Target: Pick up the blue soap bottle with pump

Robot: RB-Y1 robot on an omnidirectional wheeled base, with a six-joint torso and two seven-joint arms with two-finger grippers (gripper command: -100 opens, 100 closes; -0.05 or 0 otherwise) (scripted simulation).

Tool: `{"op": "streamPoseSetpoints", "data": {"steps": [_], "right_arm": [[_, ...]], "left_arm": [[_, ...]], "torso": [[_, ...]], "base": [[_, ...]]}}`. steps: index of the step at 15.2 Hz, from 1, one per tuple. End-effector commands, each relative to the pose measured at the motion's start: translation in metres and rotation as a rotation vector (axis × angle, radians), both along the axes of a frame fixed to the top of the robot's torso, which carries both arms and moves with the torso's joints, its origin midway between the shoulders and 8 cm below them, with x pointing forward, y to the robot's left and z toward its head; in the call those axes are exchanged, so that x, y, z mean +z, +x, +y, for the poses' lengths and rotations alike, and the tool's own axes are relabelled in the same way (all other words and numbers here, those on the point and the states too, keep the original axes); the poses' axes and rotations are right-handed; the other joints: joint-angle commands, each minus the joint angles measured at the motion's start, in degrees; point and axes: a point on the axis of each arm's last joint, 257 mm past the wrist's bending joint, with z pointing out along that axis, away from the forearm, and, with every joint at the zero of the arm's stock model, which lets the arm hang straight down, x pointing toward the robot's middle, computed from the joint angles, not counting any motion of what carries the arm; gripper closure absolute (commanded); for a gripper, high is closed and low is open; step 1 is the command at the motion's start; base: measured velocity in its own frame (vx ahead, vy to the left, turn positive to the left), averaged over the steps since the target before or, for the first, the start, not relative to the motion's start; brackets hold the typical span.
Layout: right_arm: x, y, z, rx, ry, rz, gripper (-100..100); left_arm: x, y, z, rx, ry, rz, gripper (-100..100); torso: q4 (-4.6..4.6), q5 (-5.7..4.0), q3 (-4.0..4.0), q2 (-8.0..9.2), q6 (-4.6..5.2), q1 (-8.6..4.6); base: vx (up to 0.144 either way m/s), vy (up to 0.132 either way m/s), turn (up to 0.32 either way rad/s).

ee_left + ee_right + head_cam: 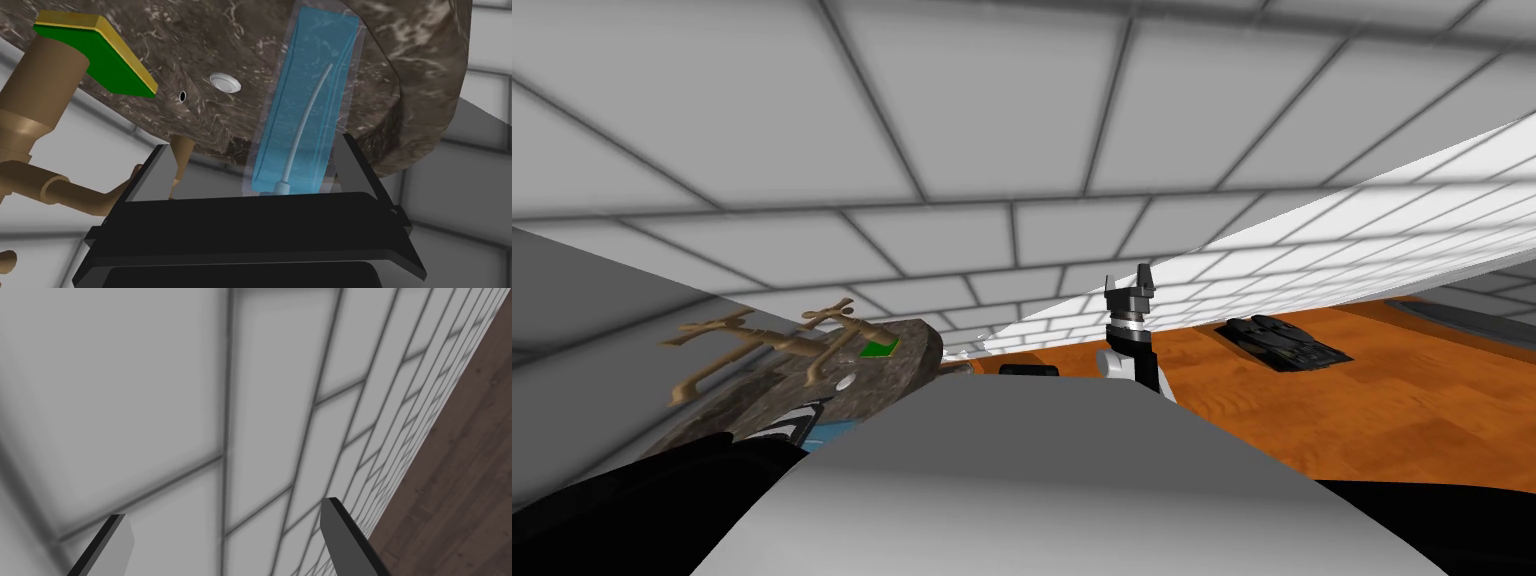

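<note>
The blue see-through soap bottle (305,100), with a pale tube inside, lies against the dark marbled sink basin (210,45). My left gripper (253,142) is open around the bottle's near end. The bottle sits close to one finger (356,165) and well apart from the other finger (150,172). In the head view a sliver of the blue bottle (834,432) shows at the basin (902,375), low on the left. My right gripper (1127,277) is raised in the middle, open and empty (224,509), facing a tiled wall.
A brown branching faucet (762,345) (35,125) stands at the basin's edge beside a green and yellow block (879,349) (97,52). A white drain button (225,82) sits in the basin. A black object (1282,342) lies on the orange wood floor (1412,400) to the right.
</note>
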Motion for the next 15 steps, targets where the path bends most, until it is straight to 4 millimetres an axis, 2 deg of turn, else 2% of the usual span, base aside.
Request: {"op": "streamPoseSetpoints", "data": {"steps": [1,5,6,10,11,15], "right_arm": [[0.000,0.000,0.000,0.000,0.000,0.000,0],[0.000,0.000,0.000,0.000,0.000,0.000,0],[0.000,0.000,0.000,0.000,0.000,0.000,0],[0.000,0.000,0.000,0.000,0.000,0.000,0],[0.000,0.000,0.000,0.000,0.000,0.000,0],[0.000,0.000,0.000,0.000,0.000,0.000,0]], "left_arm": [[0.002,-0.013,-0.004,0.021,-0.014,0.037,-100],[0.003,-0.028,-0.010,0.044,-0.034,0.080,-100],[0.005,-0.036,-0.014,0.054,-0.045,0.106,-100],[0.010,-0.049,-0.027,0.065,-0.069,0.154,-100],[0.010,-0.049,-0.027,0.065,-0.069,0.154,-100],[0.016,-0.051,-0.048,0.046,-0.092,0.189,-100]], "torso": [[0.00,0.00,0.00,0.00,0.00,0.00],[0.01,0.01,0.02,0.03,0.00,0.08],[0.01,0.02,0.03,0.05,0.00,0.06],[0.02,0.03,0.04,0.07,0.00,0.15],[0.02,0.03,0.05,0.08,0.00,0.18],[0.04,0.08,0.10,0.16,0.00,0.34]], "base": [[0.019,0.028,-0.043],[0.020,0.042,-0.039],[0.016,0.040,-0.027],[0.011,0.064,-0.034],[0.004,0.078,-0.025],[-0.013,0.111,-0.017]]}}
